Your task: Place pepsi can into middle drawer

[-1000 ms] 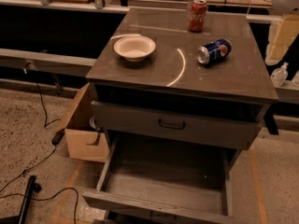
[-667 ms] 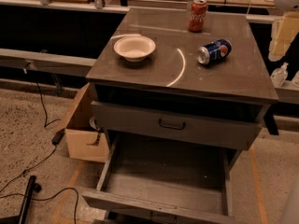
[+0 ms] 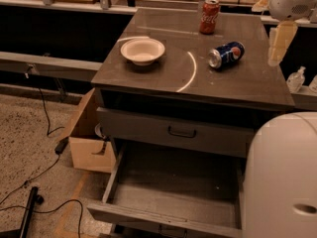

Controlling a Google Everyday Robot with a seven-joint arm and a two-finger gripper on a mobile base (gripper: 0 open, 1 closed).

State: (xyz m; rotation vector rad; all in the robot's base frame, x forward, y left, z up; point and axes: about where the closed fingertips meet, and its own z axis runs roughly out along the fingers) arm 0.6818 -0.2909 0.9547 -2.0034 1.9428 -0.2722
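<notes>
The pepsi can (image 3: 226, 54) lies on its side on the right part of the cabinet top (image 3: 163, 76), blue with a silver end facing left. The middle drawer (image 3: 173, 185) is pulled open below, and its floor is bare. The upper drawer (image 3: 181, 132), with a small dark handle, is closed. My gripper (image 3: 278, 43) hangs from the white arm at the top right, above the cabinet's right edge. It is to the right of the pepsi can and apart from it, and it holds nothing.
A red Coca-Cola can (image 3: 209, 16) stands upright at the back of the top. A white bowl (image 3: 142, 51) sits at the left. A cardboard box (image 3: 89, 143) stands on the floor left of the cabinet, near cables (image 3: 44, 177). A white part of my arm (image 3: 282, 177) covers the lower right.
The gripper has moved a little left, towards the cabinet's right edge. A white part of my arm has come into view at the lower right. The cans, bowl and drawers have not moved.
</notes>
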